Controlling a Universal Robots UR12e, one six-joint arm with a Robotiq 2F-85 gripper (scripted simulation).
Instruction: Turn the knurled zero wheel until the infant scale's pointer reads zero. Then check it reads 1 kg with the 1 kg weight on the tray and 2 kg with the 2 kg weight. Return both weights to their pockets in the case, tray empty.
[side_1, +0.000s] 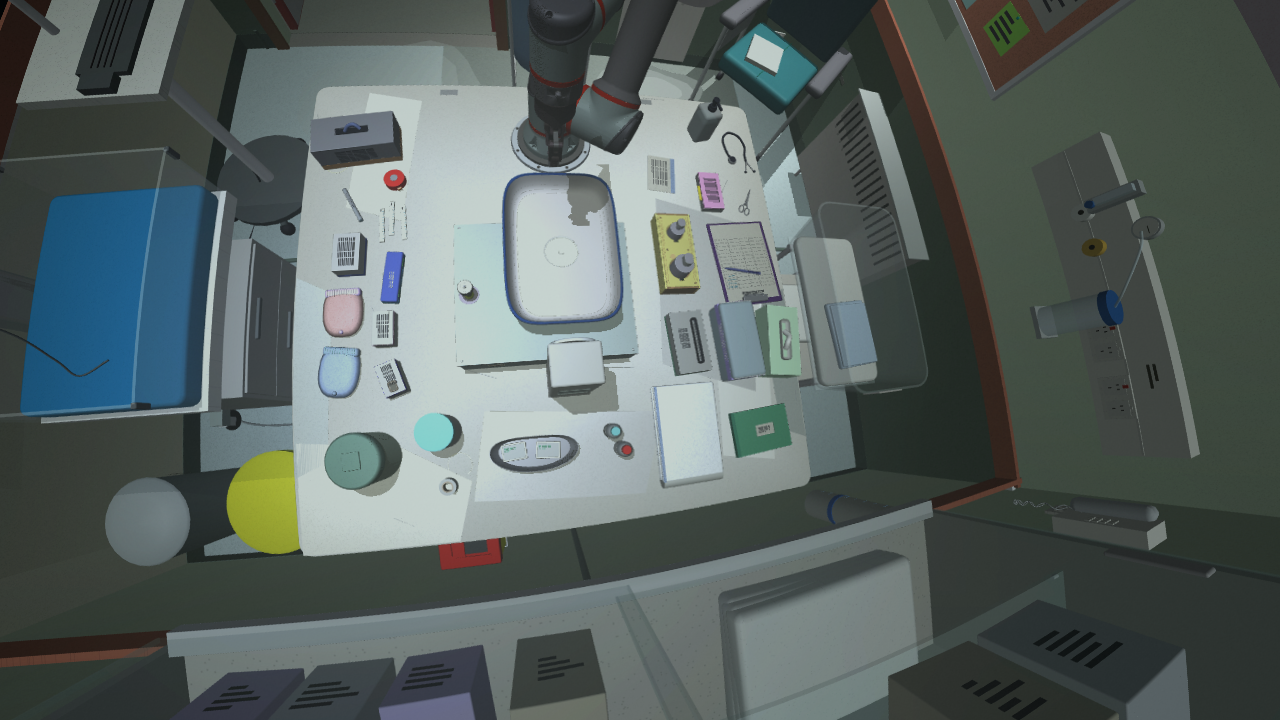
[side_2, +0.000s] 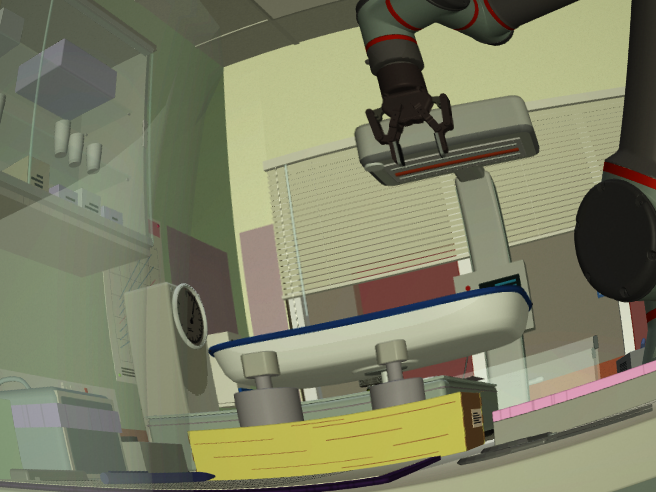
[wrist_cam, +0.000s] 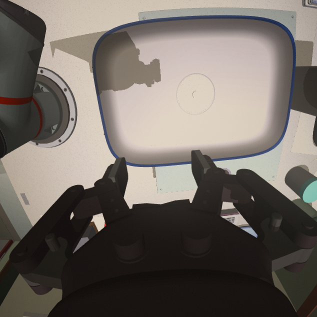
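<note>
The scale's white tray (wrist_cam: 193, 91) with a blue rim lies empty, far below my gripper (side_2: 417, 148). My gripper is open and holds nothing. It hangs high above the table, over the tray's rear part. The tray (side_1: 562, 249) sits on a pale green scale base. The knurled zero wheel (side_1: 466, 289) stands on the base, left of the tray. The dial housing (side_1: 574, 365) stands at the base's front edge, and its round dial (side_2: 189, 315) faces back toward the tray. The yellow weight case (side_1: 678, 252) lies right of the scale. Two grey weights (side_1: 678, 227) (side_1: 682, 264) stand in its pockets.
My arm's base flange (side_1: 548, 154) is bolted just behind the tray. A clipboard (side_1: 743, 261) lies right of the case. Boxes (side_1: 734, 338) sit in front of it. Small packets, a blue box (side_1: 392, 276) and two caps fill the table's left side. A kidney dish (side_1: 533, 451) lies near the front.
</note>
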